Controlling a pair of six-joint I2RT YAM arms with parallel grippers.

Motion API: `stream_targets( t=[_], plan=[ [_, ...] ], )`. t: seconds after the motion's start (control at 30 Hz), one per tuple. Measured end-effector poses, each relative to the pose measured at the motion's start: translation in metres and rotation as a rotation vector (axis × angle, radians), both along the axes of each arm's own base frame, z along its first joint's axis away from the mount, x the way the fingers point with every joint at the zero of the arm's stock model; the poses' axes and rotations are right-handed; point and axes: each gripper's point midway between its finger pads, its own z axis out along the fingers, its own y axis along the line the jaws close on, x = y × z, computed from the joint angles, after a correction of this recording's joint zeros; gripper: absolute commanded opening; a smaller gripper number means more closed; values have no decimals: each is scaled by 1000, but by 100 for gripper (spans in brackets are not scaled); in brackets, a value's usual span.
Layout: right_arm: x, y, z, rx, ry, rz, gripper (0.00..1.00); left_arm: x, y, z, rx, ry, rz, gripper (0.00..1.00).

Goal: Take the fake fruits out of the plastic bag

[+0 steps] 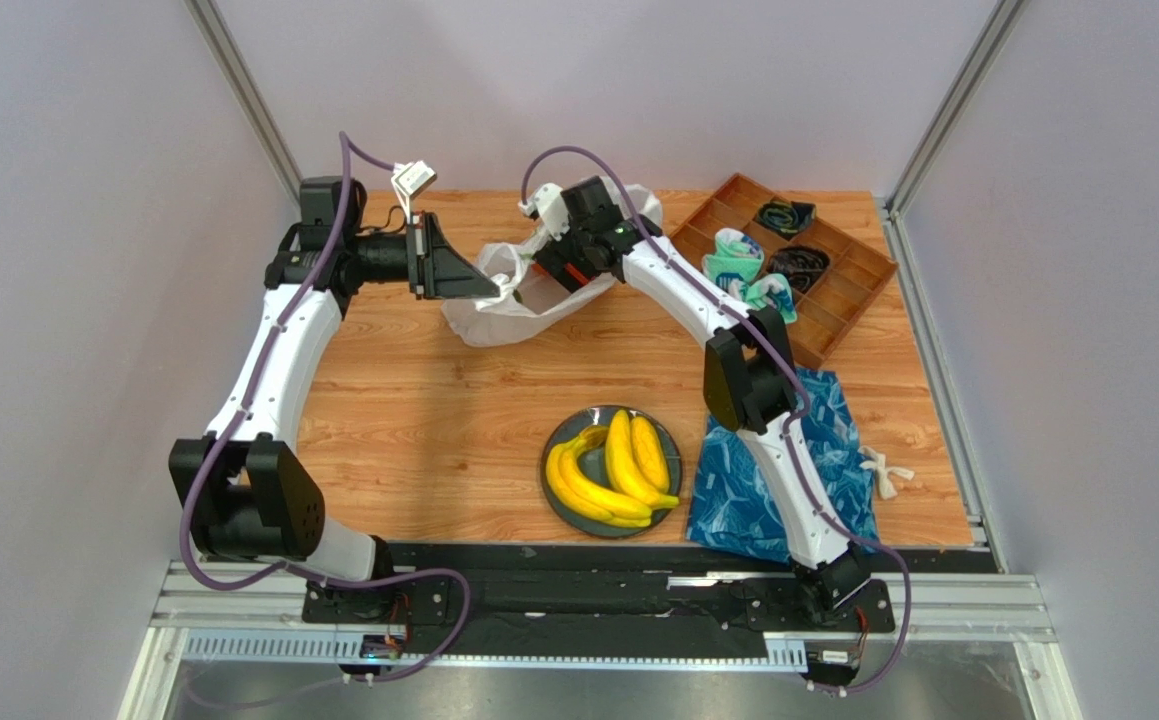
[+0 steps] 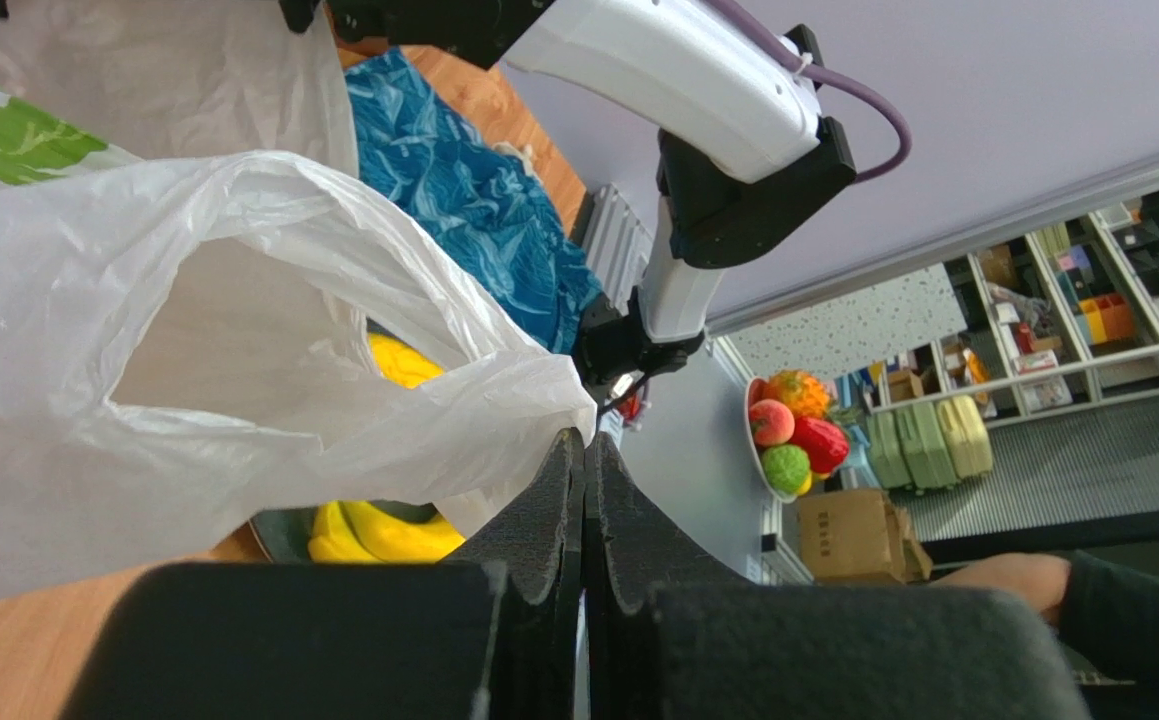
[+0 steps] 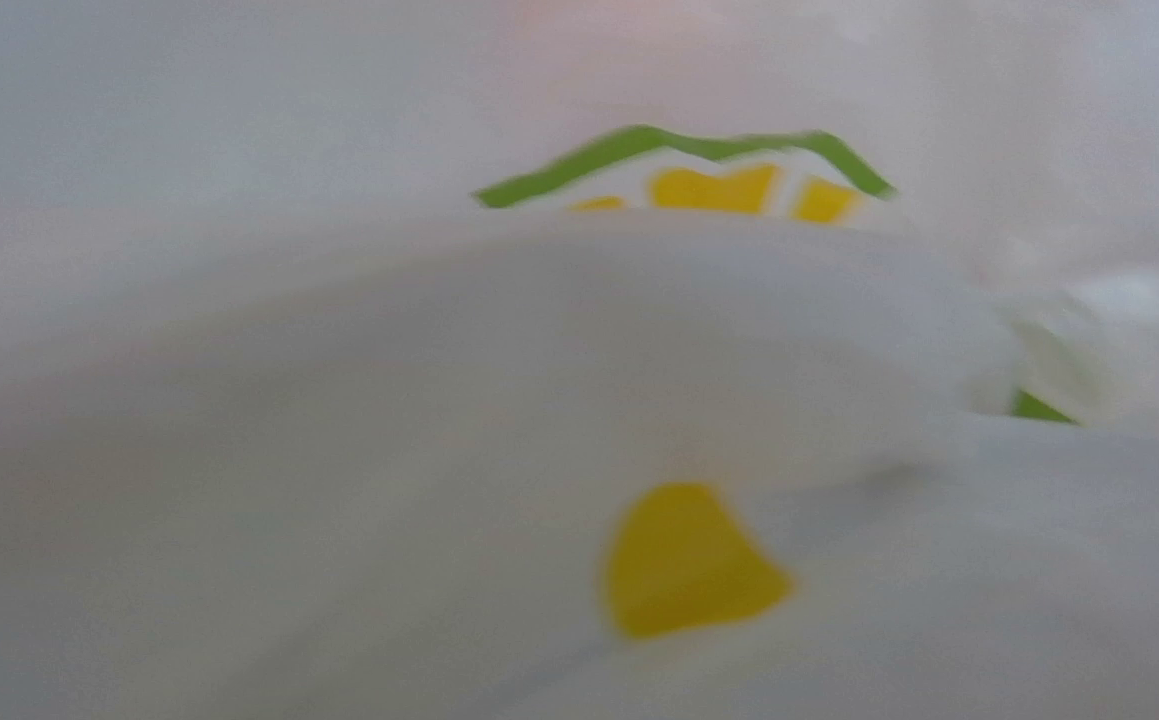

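The white plastic bag (image 1: 518,312) lies at the back middle of the table, lifted on its left side. My left gripper (image 1: 458,275) is shut, pinching the bag's edge (image 2: 540,393) at its fingertips. My right gripper (image 1: 552,275) reaches into the bag's mouth; its fingers are hidden by plastic. The right wrist view shows only blurred white plastic (image 3: 390,450) with a green-and-yellow lemon print (image 3: 690,177) and a yellow patch. Two yellow banana bunches (image 1: 615,468) lie on a dark plate (image 1: 567,435) at the front; they also show in the left wrist view (image 2: 375,530). The other fruits are off the table, in the room beyond.
A blue patterned cloth (image 1: 773,468) lies under the right arm at the front right. A wooden divided tray (image 1: 841,285) with teal-and-white socks (image 1: 735,267) and dark items stands at the back right. A small white piece (image 1: 886,473) lies right of the cloth.
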Motion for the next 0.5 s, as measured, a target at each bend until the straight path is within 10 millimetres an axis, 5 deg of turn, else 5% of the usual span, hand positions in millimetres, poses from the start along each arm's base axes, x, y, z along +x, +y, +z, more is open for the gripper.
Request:
stream_targets(
  t=[0.27, 0.5],
  plan=[
    [13, -29, -10, 7, 22, -52, 100, -2, 0, -14, 6, 36, 5, 0],
    [12, -12, -20, 21, 40, -11, 93, -5, -5, -15, 6, 38, -14, 0]
  ],
)
